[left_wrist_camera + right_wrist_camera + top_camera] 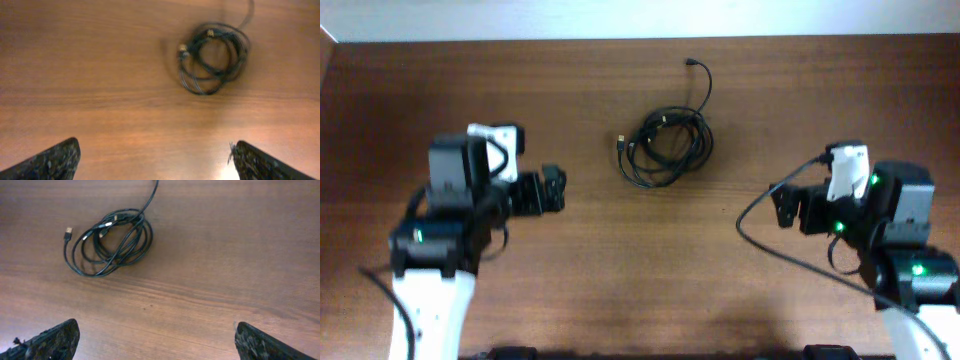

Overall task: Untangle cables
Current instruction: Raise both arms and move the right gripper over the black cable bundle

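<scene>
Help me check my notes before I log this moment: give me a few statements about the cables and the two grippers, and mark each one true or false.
1. The cables lie bundled together on the table. True.
2. The left gripper is shut on the cables. False: it is open, apart from them, and holds nothing.
3. The right gripper is open and empty. True.
4. The cables lie right under the right gripper. False: they lie between the two grippers and a little farther out.
5. One loose end trails out of the bundle toward the far edge. True.
</scene>
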Motion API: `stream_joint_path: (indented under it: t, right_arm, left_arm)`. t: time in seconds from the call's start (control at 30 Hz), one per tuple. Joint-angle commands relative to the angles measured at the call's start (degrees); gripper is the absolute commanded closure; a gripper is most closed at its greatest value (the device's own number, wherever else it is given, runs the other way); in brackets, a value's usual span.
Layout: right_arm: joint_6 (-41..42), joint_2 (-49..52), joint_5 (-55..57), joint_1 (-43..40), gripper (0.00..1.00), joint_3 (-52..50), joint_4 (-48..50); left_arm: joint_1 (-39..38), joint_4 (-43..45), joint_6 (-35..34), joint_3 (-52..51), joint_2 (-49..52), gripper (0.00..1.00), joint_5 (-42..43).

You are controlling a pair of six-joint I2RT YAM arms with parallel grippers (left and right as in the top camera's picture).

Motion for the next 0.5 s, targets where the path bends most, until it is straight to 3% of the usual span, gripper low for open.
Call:
stream_joint_path:
  t: [0.0,0.17,0.47]
  right_arm:
    - [-1.0,6.0,8.3,5.1,0.02,8.6,-1.9]
    - [-2.2,20.1,21.5,14.6,0.02,21.3,-8.2]
    - [-3.8,37.9,24.5,17.6,0.02,35.1,-11.1]
  left_arm:
    - [0.2,-2.5,4.0,7.7,5.4,0.01,8.2]
    - [0.2,-1.1,6.6,8.9,6.0,0.01,7.8]
    - [-0.9,-2.5,7.1,9.7,6.0,0.01,4.6]
